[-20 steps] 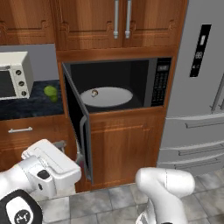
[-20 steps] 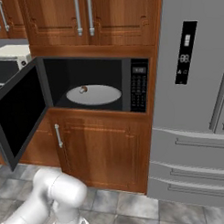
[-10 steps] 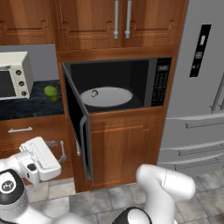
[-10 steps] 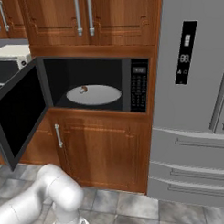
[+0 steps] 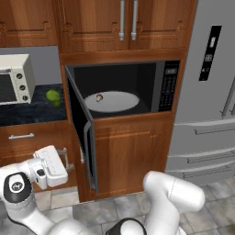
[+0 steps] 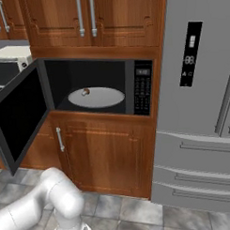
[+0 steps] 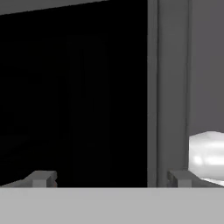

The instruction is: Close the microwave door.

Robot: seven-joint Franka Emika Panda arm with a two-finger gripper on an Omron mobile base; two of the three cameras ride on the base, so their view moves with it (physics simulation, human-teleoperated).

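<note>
The microwave [image 5: 128, 92] [image 6: 97, 89] is a black built-in box with a white turntable plate [image 5: 111, 101]. Its door [image 5: 81, 128] [image 6: 20, 115] stands wide open, swung out to the left. My gripper [image 5: 68, 159] is on the outer side of that door, low down, with its fingers pointing at the panel. It is open and holds nothing. In the hand view the gripper [image 7: 111, 179] faces the door's dark glass [image 7: 74, 96] and grey frame [image 7: 168, 87] close up, with the silver handle [image 7: 205, 153] at the right. From the right base view the door hides the hand.
A white toaster oven [image 5: 13, 78] and a green fruit [image 5: 53, 95] sit on the dark counter to the left. Wooden cabinets [image 5: 133, 156] lie below and above the microwave. A steel fridge [image 5: 206, 92] stands to the right. A small object [image 5: 98, 97] rests on the plate.
The hand has swung down and turned to face the door's outer side, ending a little nearer to it. The door has not moved.
</note>
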